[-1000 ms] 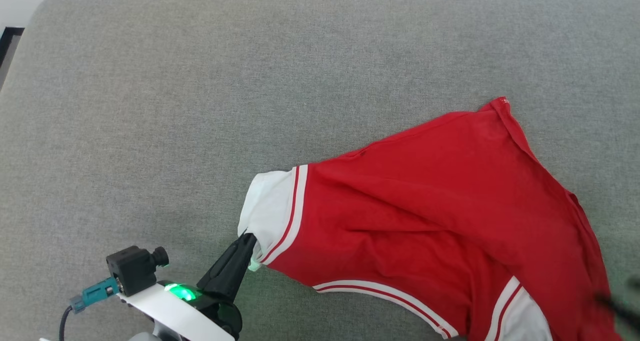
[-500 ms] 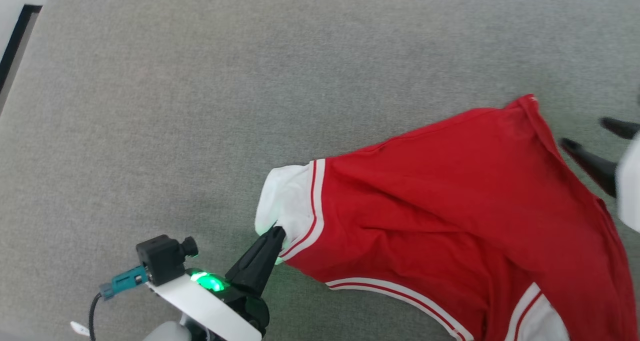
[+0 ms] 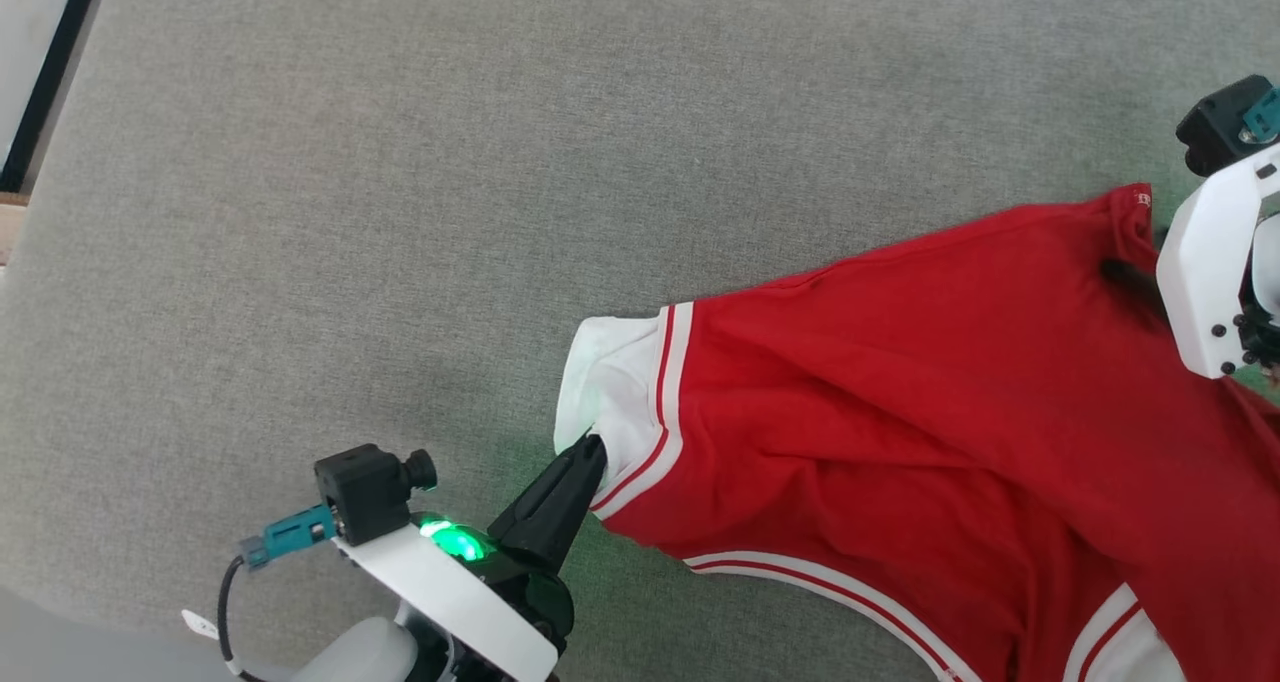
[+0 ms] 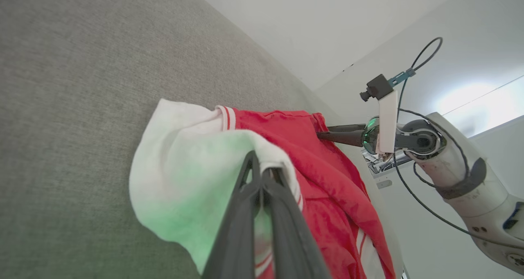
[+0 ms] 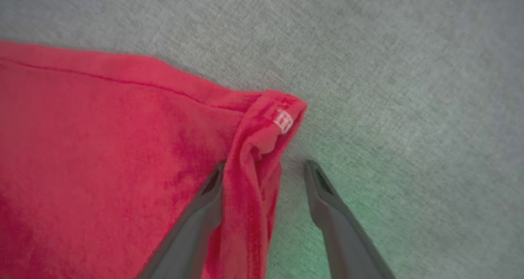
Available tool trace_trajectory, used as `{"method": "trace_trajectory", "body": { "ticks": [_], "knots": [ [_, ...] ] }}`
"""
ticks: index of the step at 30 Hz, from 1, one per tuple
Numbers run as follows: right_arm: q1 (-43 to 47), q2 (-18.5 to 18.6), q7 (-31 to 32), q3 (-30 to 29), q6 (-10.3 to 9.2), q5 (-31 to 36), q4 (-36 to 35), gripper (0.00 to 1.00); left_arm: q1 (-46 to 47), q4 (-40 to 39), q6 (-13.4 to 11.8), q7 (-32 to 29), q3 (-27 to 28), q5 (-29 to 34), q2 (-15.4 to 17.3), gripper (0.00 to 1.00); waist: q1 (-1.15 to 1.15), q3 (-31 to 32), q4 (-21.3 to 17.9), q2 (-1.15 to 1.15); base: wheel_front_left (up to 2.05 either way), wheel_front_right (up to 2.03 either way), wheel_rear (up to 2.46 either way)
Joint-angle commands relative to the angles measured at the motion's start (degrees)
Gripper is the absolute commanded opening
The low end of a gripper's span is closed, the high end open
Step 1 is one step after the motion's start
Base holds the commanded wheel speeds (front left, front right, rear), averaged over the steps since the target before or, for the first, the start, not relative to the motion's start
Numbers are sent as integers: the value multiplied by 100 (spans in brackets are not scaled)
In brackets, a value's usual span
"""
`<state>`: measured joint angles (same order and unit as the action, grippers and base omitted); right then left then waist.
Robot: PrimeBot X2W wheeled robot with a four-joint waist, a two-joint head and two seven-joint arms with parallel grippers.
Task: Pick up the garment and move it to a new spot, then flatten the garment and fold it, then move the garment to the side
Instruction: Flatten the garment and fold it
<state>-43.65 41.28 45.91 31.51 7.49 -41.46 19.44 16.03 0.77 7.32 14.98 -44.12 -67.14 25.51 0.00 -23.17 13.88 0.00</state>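
The garment lies plain red side up on the grey cushioned surface, with a white sleeve at its left end. My left gripper is shut on that sleeve's edge; in the left wrist view the fingers pinch the white cloth. My right gripper is at the far hem corner. It stands open, one finger on the red cloth and the other on the grey surface, with the folded hem edge between them. The "23" side is hidden.
The grey surface extends wide to the left and back of the garment. Its left edge meets a dark strip and pale floor. In the left wrist view, a white wall rises behind the surface.
The camera has turned, shifting the whole picture right. My right gripper has come in from the right and now straddles the garment's far hem corner. My left gripper stays shut on the sleeve.
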Motion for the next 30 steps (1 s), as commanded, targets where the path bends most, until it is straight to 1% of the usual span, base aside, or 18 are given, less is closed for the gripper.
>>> {"method": "trace_trajectory", "body": {
  "ticks": [1,6,8,12,14,18,23,28,29,30],
  "knots": [
    [126,-119,-17,177,-1,-82,151,0,69,24,26,29,-20,-41,7,0,0,10,10,0,0,0,0],
    [-273,-157,-596,197,-2,-357,463,0,449,348,26,1,-286,-151,251,0,0,193,-63,0,0,0,0],
    [-464,-233,-829,5,-2,-483,701,0,721,541,25,-74,-340,-110,464,0,0,297,-130,0,0,0,0],
    [-939,-435,-1388,-509,-2,-601,1231,0,1534,855,25,-199,-215,-268,674,0,0,374,-313,0,0,0,0],
    [-1256,-500,-1607,-703,-2,-532,1474,0,2009,989,25,-319,-113,-367,681,0,0,337,-411,0,0,0,0],
    [-1976,-694,-1796,-961,-2,-582,1811,0,3142,1428,18,-532,200,-635,764,0,0,135,-667,0,0,0,0],
    [-3032,-792,-2267,-1157,-3,-176,2228,0,4646,2247,7,-697,607,-765,794,0,0,-206,-927,0,0,0,0],
    [-4047,-952,-2945,-1466,-17,334,2894,0,6155,3322,4,-402,1086,-745,627,0,0,-436,-1039,0,0,0,0],
    [-4047,-952,-2945,-1466,-17,334,2894,0,6155,3322,4,-402,1086,-745,627,0,0,-436,-1039,0,0,0,0],
    [-4218,-993,-3095,-1540,-21,425,3037,0,6428,3504,2,-322,1153,-676,614,0,0,-465,-1058,0,0,0,0]
  ]
}}
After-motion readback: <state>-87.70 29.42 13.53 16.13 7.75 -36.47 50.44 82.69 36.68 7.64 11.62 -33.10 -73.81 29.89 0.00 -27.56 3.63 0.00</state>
